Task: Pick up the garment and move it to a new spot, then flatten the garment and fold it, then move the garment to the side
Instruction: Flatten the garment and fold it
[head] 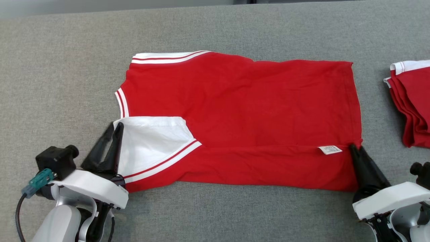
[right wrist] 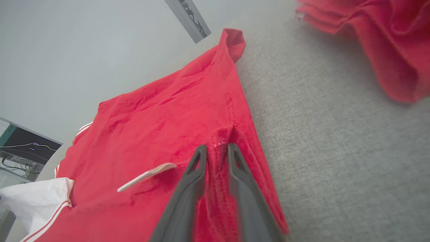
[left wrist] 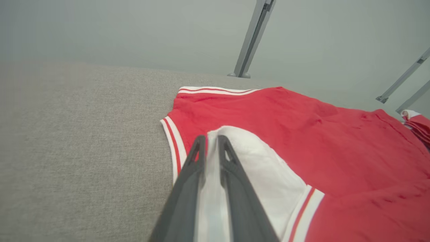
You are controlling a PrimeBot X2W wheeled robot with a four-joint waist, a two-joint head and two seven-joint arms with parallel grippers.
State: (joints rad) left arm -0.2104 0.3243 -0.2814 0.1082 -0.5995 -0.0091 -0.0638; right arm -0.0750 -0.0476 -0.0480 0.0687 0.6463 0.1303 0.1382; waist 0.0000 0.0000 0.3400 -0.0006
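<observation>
- Red shirt [head: 235,107] lies spread flat on the grey table [head: 67,67], about mid-table, collar end toward the robot's left, hem toward its right.
- The near long side is already turned up over the body. A straight fold line runs along the front edge, and the white sleeve [head: 151,134] and the care label [head: 330,149] lie face up on the folded strip.
- Left gripper [head: 116,126]: fingers narrow, white sleeve cloth pinched between them at the sleeve's outer edge, low to the table.
- Right gripper [head: 353,147]: fingers narrow, with a ridge of red hem cloth caught between them, just beside the label at the right end of the folded strip.
- A pile of folded red clothes [head: 415,101] sits well apart on the right side of the table.
- Judgement on progress: pick-up, move and flattening look done. The first lengthwise fold looks laid down, with both grippers at the ends of its edge.
- Left to do, as I read it: release the strip, fold in the far long side with its striped sleeve, fold across to shorten, then move the shirt aside, probably toward the pile.
- Far side shows light wrinkles near the shoulder and may need smoothing.
</observation>
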